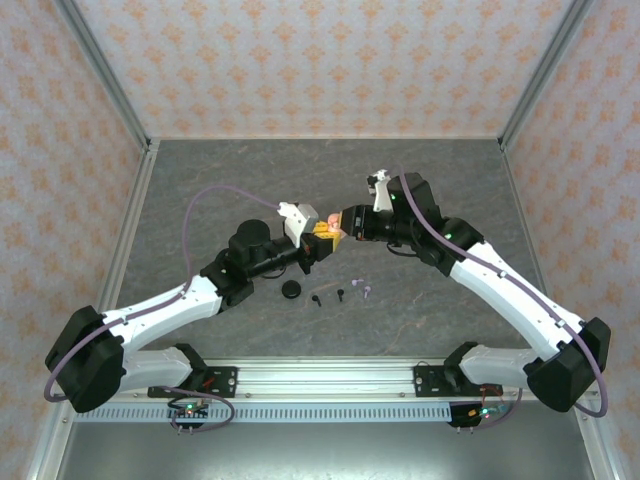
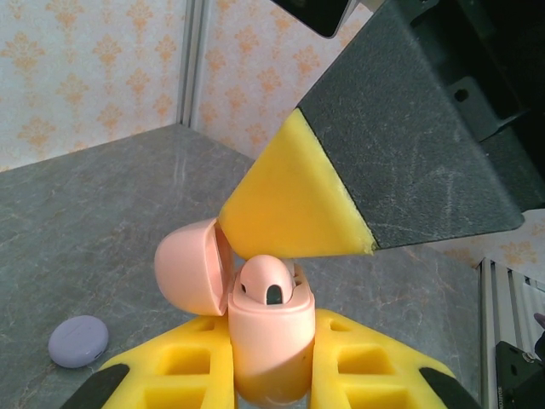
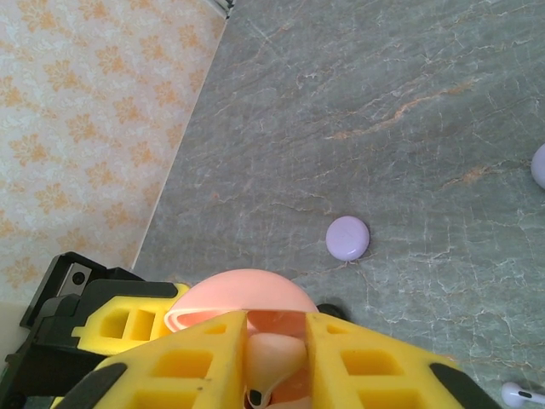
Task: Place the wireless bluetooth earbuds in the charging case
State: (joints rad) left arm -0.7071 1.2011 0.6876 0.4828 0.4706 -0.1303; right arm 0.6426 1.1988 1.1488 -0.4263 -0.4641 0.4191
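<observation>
My left gripper (image 2: 271,362) is shut on a pale pink charging case (image 2: 268,336) held upright, its lid (image 2: 192,266) hinged open to the left. A pale pink earbud (image 2: 268,281) sits at the case's mouth. My right gripper (image 3: 277,345) is opening around this earbud (image 3: 274,362), right over the open case lid (image 3: 243,294); one of its yellow fingers (image 2: 289,204) hangs over the case. Both grippers meet above the table's middle, the left gripper (image 1: 316,241) and the right gripper (image 1: 338,227). Two black earbuds (image 1: 316,299) and lilac earbuds (image 1: 364,290) lie on the table nearer the bases.
A black round case (image 1: 292,289) lies beside the black earbuds. A shut lilac case (image 3: 348,238) rests on the grey table, and it appears again as the lilac case (image 2: 78,341). A pale earbud (image 3: 521,394) lies at the lower right. Patterned walls enclose the table.
</observation>
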